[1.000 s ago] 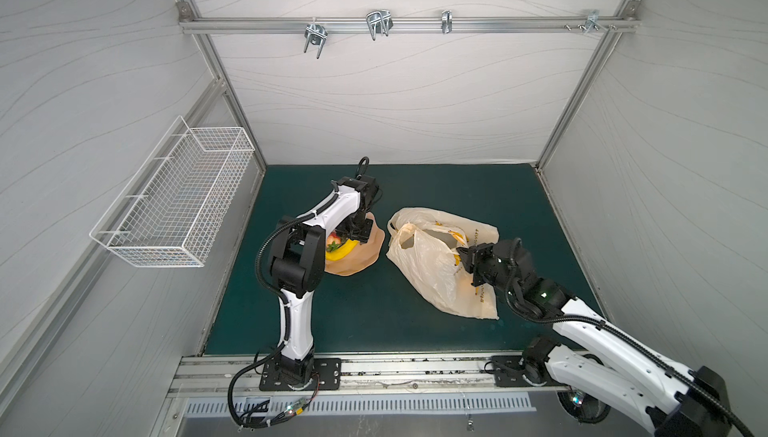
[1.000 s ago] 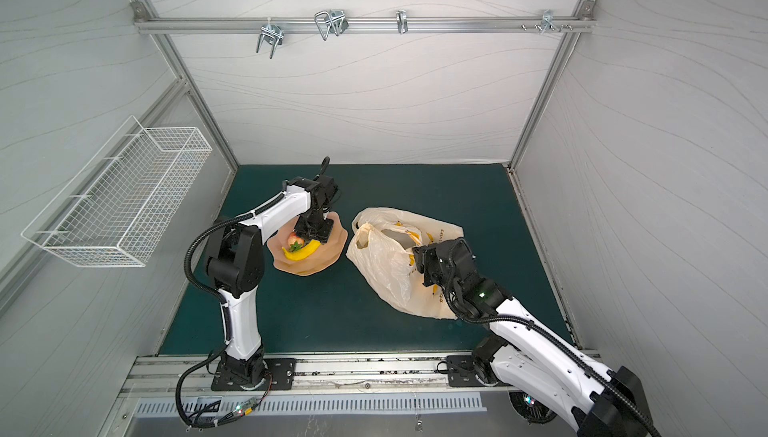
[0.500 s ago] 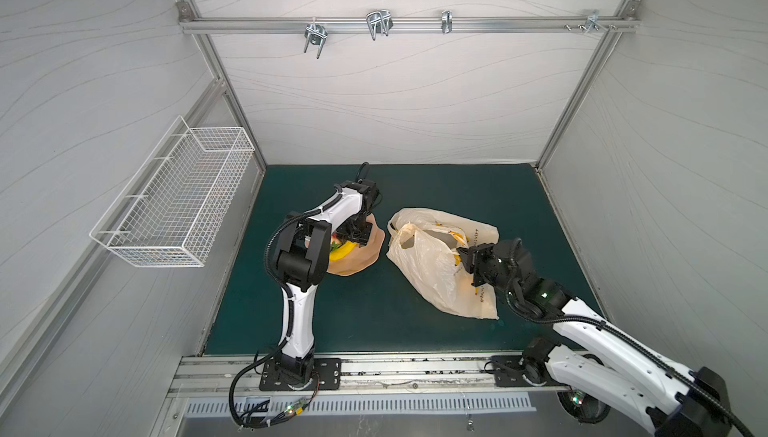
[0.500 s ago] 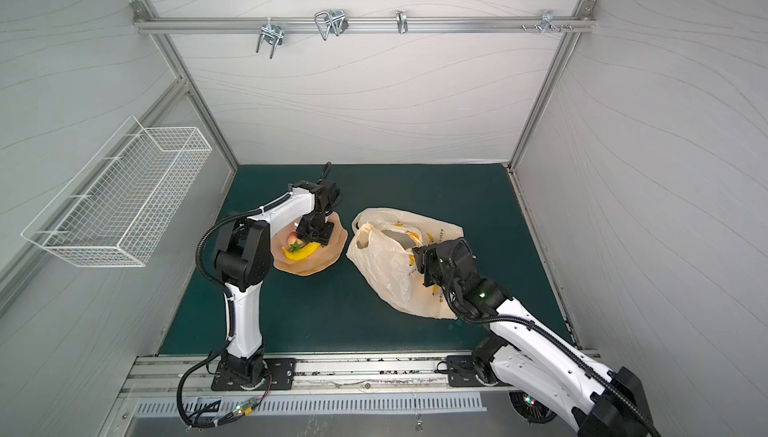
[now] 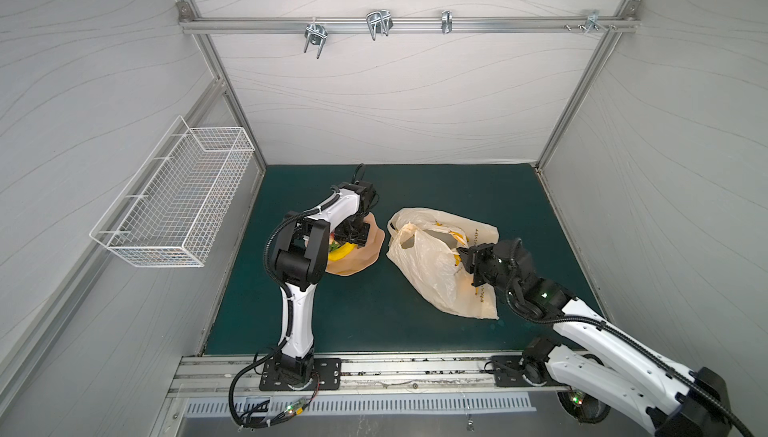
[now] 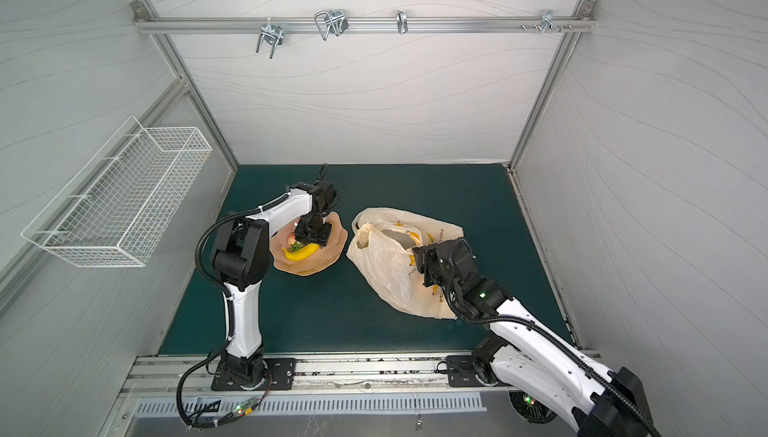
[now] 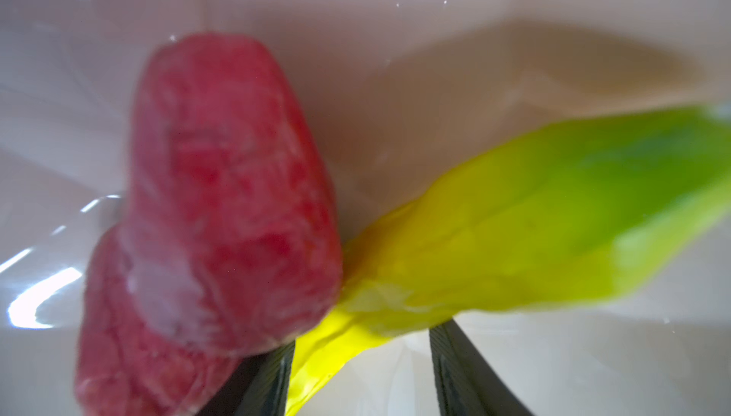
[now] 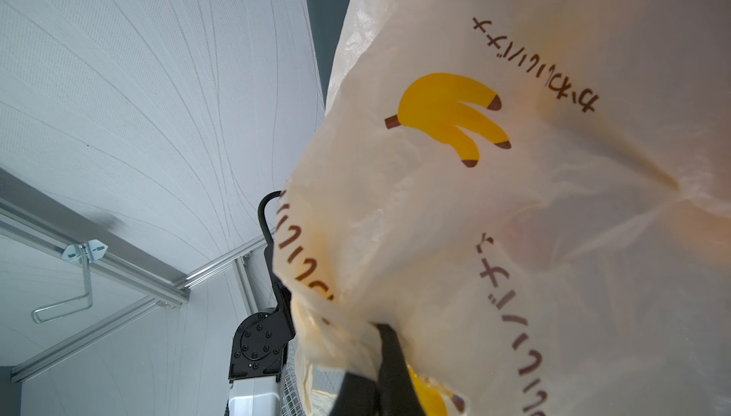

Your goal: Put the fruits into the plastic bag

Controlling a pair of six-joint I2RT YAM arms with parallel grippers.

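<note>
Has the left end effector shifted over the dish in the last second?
No. In both top views the left end effector sits at the same spot over the pink dish, just above the banana.

Surface: my dark green flat table mat (image 5: 374, 314) | Left on it: wavy-edged peach-pink dish (image 5: 365, 254) | Right on it, apart from the dish: crinkly cream plastic bag with banana prints (image 5: 424, 264)

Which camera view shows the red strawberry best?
The left wrist view: the red strawberry takes up the left part of it, blurred, beside the yellow banana. In both top views only a small red patch shows in the pink dish. The right wrist view shows none.
</note>
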